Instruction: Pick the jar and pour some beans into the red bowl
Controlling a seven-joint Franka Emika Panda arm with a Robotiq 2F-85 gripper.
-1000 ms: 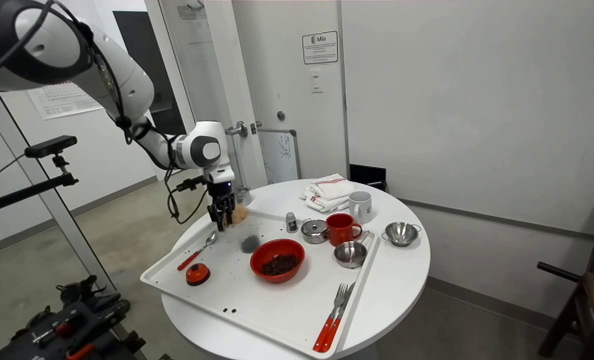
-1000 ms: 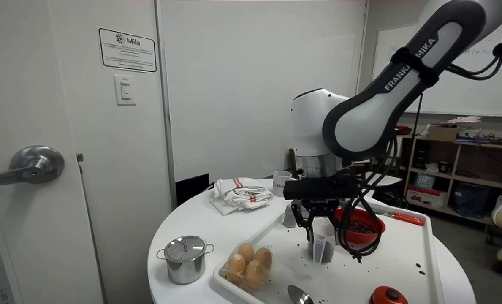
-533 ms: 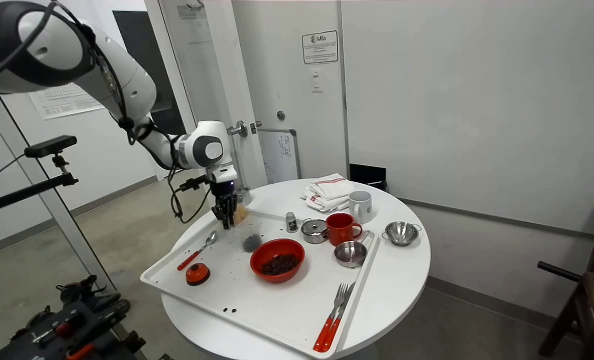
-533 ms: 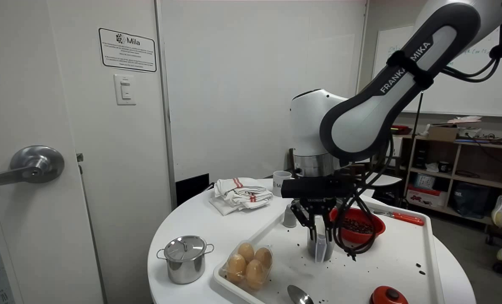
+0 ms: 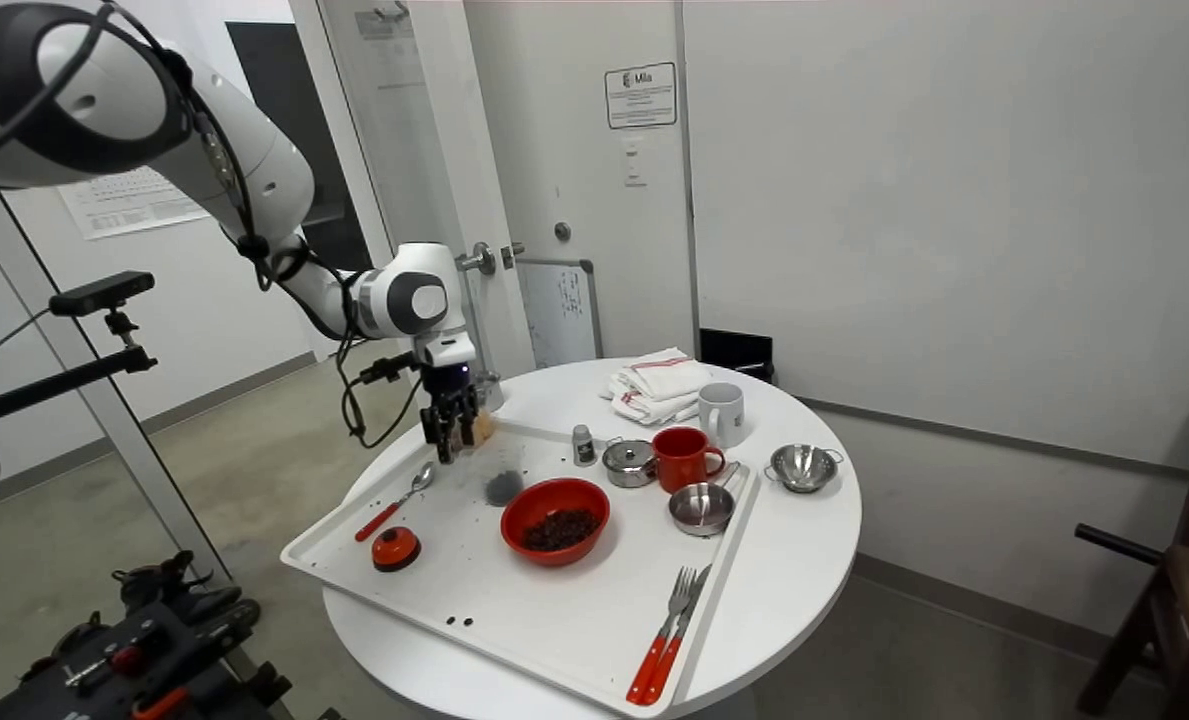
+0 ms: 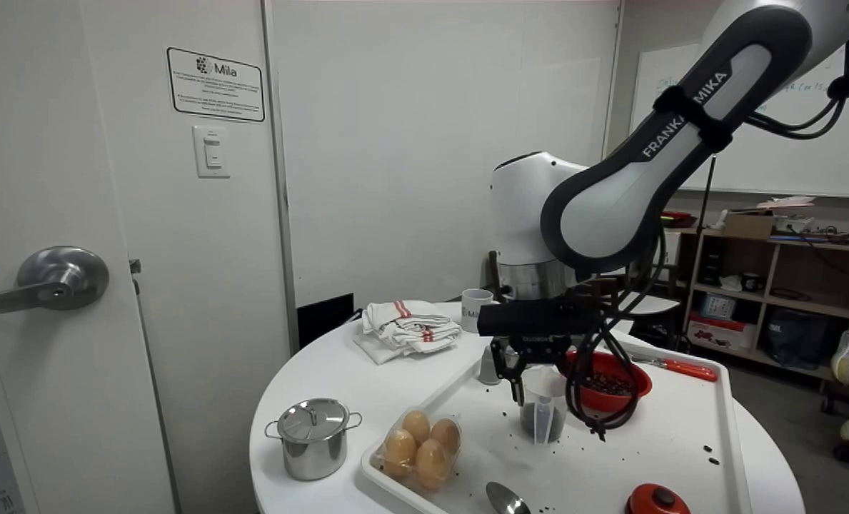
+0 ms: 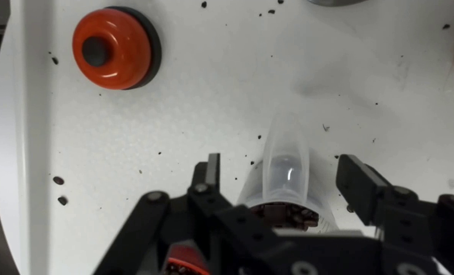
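Observation:
The jar, a clear plastic measuring jug with a handle, stands upright on the tray in both exterior views [image 5: 504, 488] [image 6: 549, 414] and the wrist view [image 7: 286, 177]. Dark beans [image 7: 295, 215] lie inside it. My gripper [image 7: 281, 166] is open and empty, its fingers apart on either side of the jar's handle without touching it. It also shows above the tray in both exterior views [image 5: 456, 450] [image 6: 544, 398]. The red bowl [image 5: 529, 502] stands beside the jar and holds dark beans; cables partly cover it in an exterior view [image 6: 604, 404].
On the tray [image 5: 544, 610] are a spoon [image 5: 422, 480], an orange knobbed piece [image 5: 395, 549], eggs in clear packaging [image 6: 424, 453], a fork [image 5: 669, 620] and knife. A shaker [image 5: 583, 446], lidded pan [image 5: 630, 462] and red mug [image 5: 681, 460] stand behind the bowl.
Half a second ago the fingers were close together at the jar's handle; now they are spread wide. A second ago they were also spread. The arm has shifted only slightly.

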